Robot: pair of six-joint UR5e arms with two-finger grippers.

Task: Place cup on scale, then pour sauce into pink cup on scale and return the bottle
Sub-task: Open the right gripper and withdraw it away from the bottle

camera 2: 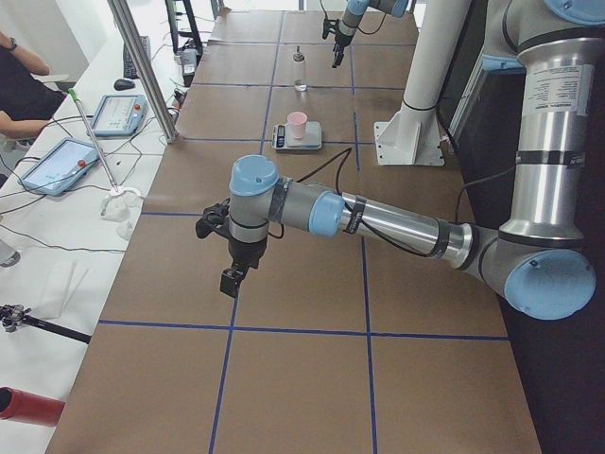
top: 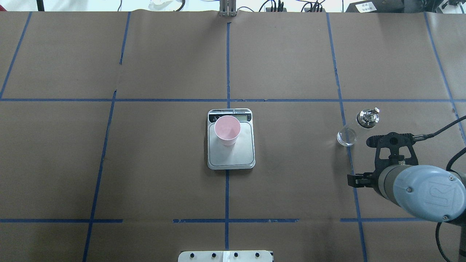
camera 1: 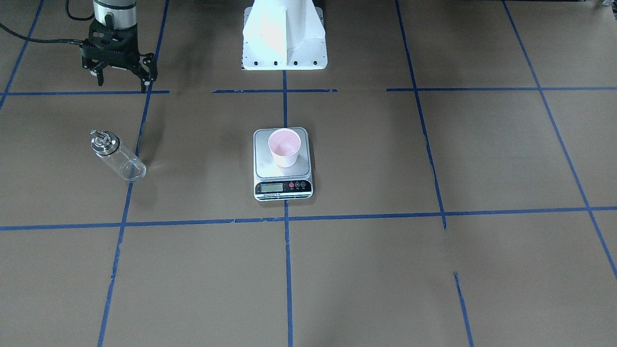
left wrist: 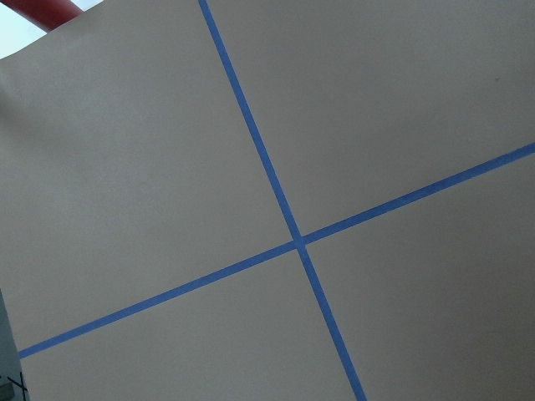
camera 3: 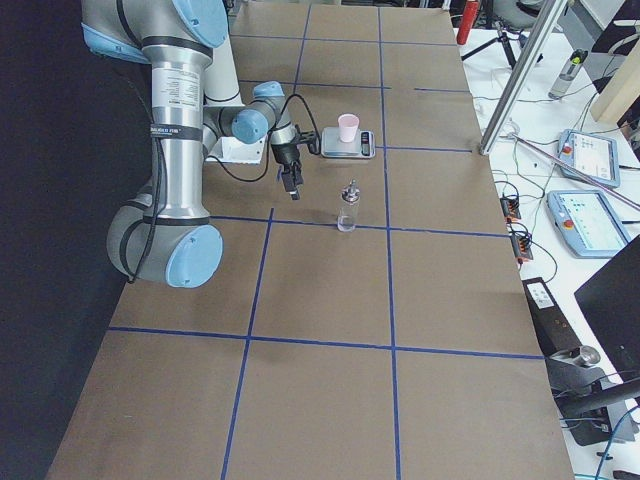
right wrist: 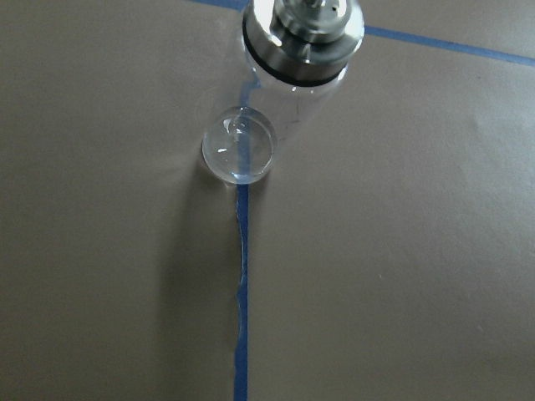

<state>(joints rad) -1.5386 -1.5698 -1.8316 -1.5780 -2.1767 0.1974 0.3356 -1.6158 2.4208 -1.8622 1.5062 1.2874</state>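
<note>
The pale-pink cup [camera 1: 284, 147] stands upright on the steel platform of the scale [camera 1: 283, 185] at the table's middle; both also show in the overhead view, cup [top: 227, 129] on scale [top: 233, 156]. The clear glass bottle [camera 1: 118, 156] with its silver cap stands upright on the table on the robot's right [top: 358, 127], and the right wrist view looks down on it [right wrist: 276, 83]. No sauce can be seen in it. My right gripper [camera 1: 123, 83] is open and empty, apart from the bottle on the robot's side [top: 391, 138]. My left gripper [camera 2: 230, 277] hovers over bare table; I cannot tell its state.
The white robot base [camera 1: 284, 43] stands behind the scale. Blue tape lines [left wrist: 292, 238] grid the brown paper table. A metal pole [camera 2: 142, 66], tablets [camera 2: 57, 163] and a person [camera 2: 19, 85] are at the far side bench.
</note>
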